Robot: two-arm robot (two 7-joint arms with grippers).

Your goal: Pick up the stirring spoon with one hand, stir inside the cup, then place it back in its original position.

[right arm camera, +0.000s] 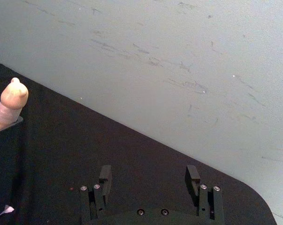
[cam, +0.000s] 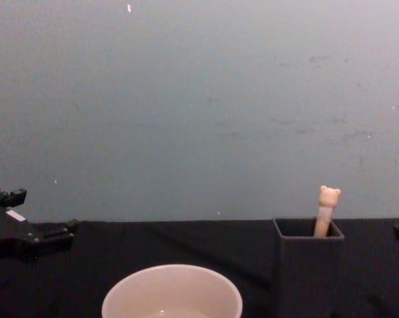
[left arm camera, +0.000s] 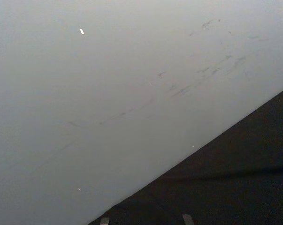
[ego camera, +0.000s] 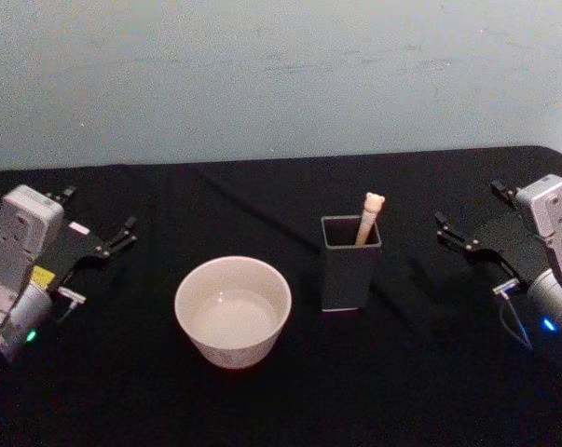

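Pale grey-blue wall stands behind a black worktop point(ego camera: 262, 196), and nothing on it has been lifted yet.

Near the left edge hovers the left tool point(ego camera: 99, 209), well above the cloth and aimed toward the back edge. Close to the middle, nearer the front edge, sits the cup point(ego camera: 229, 352), wide, cream-white and upright. Just right of the middle, apart from the cup, stands the dark square holder point(ego camera: 348, 279). The spoon point(ego camera: 369, 216) leans in its far right corner, bowl down and hidden, with the small bear head poking above the rim. Near the right edge waits the right tool point(ego camera: 469, 205), angled toward the back edge and slightly toward the holder.

The step in hand looks like the first reach for the spoon. The right tool seems the natural choice, being nearer the holder. Only the short top of the handle is exposed, so the approach should come from above. The fingers should straddle the handle just under the bear head and close squarely across it. A straight upward lift would keep the bowl from catching the rim and tipping the narrow holder.

Seen from the left wrist, the left tool point(left arm camera: 146, 219) has its fingertips spread and holds nothing. From the right wrist, the right tool point(right arm camera: 149, 176) is likewise spread wide, empty and touching nothing, with the spoon point(right arm camera: 10, 105) well off to one side.
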